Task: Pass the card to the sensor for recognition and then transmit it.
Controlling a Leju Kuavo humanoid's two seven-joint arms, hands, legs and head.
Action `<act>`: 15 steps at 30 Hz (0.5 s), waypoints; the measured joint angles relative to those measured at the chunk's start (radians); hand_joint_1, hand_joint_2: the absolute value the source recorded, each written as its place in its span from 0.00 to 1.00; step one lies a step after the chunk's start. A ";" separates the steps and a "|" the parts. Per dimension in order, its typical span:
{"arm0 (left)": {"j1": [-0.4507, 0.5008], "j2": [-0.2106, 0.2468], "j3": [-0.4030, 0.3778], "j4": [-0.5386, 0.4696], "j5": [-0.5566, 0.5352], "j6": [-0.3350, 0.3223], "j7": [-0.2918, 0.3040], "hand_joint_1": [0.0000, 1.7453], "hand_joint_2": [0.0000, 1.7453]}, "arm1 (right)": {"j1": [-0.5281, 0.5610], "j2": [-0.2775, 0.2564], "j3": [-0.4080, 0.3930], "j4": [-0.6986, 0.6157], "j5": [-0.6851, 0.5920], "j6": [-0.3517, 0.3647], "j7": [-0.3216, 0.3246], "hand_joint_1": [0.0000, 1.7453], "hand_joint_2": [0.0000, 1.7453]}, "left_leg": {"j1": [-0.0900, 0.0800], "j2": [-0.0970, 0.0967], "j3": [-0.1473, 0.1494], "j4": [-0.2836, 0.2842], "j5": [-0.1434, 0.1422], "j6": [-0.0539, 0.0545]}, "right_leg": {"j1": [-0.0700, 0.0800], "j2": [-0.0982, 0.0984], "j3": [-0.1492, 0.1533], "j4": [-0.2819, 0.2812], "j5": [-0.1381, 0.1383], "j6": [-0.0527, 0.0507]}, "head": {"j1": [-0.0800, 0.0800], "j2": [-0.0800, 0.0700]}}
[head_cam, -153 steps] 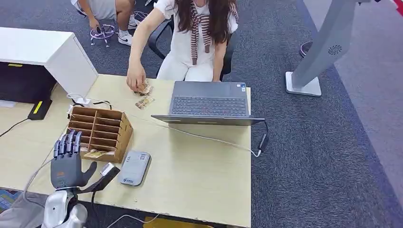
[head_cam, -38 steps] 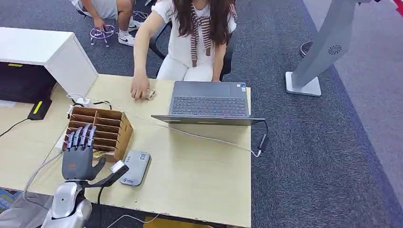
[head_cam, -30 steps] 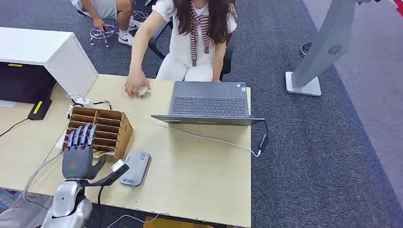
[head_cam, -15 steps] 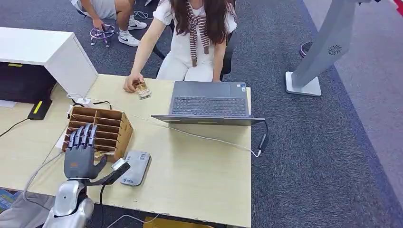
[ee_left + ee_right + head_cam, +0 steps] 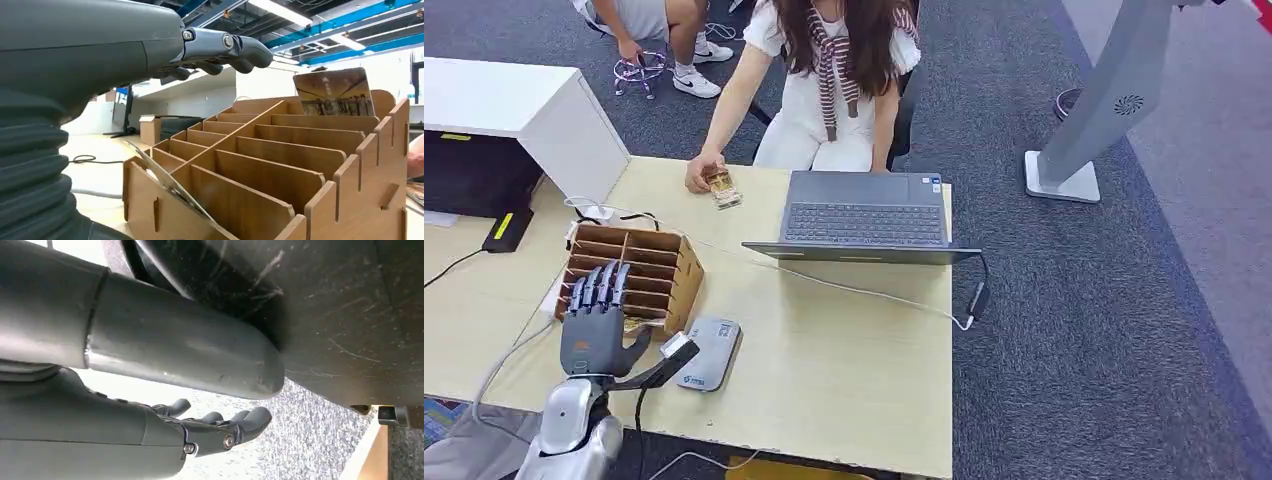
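From the head view I see my left hand [image 5: 594, 325] spread and holding nothing, over the wooden organizer [image 5: 636, 276], the sensor [image 5: 707, 352] at its 4 o'clock. Left wrist view: a card [image 5: 334, 92] stands upright in a far slot. Right wrist view: my right hand [image 5: 215, 428] hangs loose over carpet, holding nothing.

Our left hand [image 5: 596, 330] is dark grey, with a small orange mark on its back and a polished silver forearm [image 5: 564, 440] below it at 7 o'clock. Close up, its wrist wears a grey ribbed cover [image 5: 30, 180], and silver screws sit in the knuckles of the darker fingers [image 5: 240, 50]. Our right hand [image 5: 200, 432] is the same grey, with matching screws.
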 joint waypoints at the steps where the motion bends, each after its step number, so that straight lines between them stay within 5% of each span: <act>1: 0.000 -0.001 0.000 0.000 0.000 0.000 0.000 0.00 1.00 | 0.000 0.000 0.000 0.000 0.000 0.000 0.000 0.00 0.00 | 0.000 0.000 0.000 0.000 0.000 0.000 | 0.000 0.000 0.000 0.000 0.000 0.000 | 0.000 0.000; 15: -0.006 -0.012 0.000 0.000 0.016 0.009 0.030 0.00 1.00 | -0.001 0.000 0.013 0.000 0.000 0.001 -0.004 0.00 0.00 | 0.000 0.000 0.000 0.000 0.000 0.000 | 0.000 0.000 0.000 0.000 0.000 0.000 | 0.000 0.000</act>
